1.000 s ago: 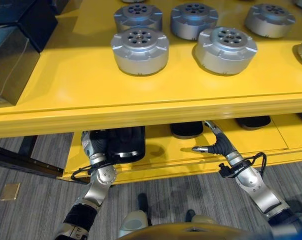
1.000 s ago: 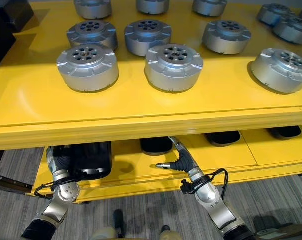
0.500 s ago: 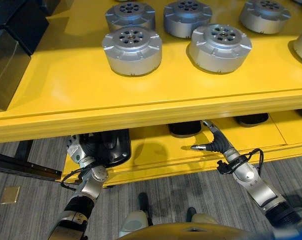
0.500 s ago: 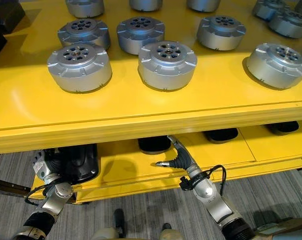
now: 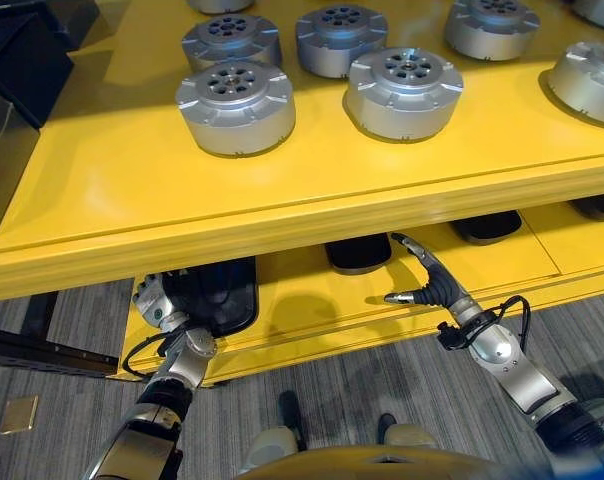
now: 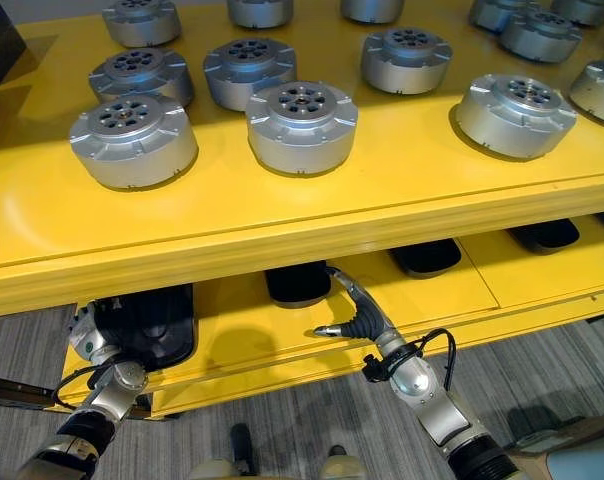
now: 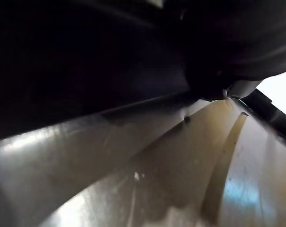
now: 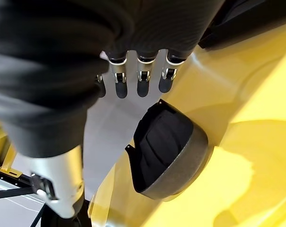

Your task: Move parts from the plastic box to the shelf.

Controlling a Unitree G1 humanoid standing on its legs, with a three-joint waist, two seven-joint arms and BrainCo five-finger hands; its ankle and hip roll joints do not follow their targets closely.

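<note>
Several round silver parts stand on the top board of the yellow shelf. On the lower level a black part sits at the left end, and my left hand is against its left side, half under the top board. The left wrist view is very close on a dark mass and a silver surface. My right hand is open over the lower level, fingers straight and thumb out, holding nothing. It points toward a dark part with a grey rim.
More dark parts sit further back on the lower level under the top board. Black boxes stand at the top board's left end. Below is grey carpet with a dark rail at the left.
The whole picture has shifted, so the camera has moved. My left hand has moved lower and turned against the lower level, the right still open.
</note>
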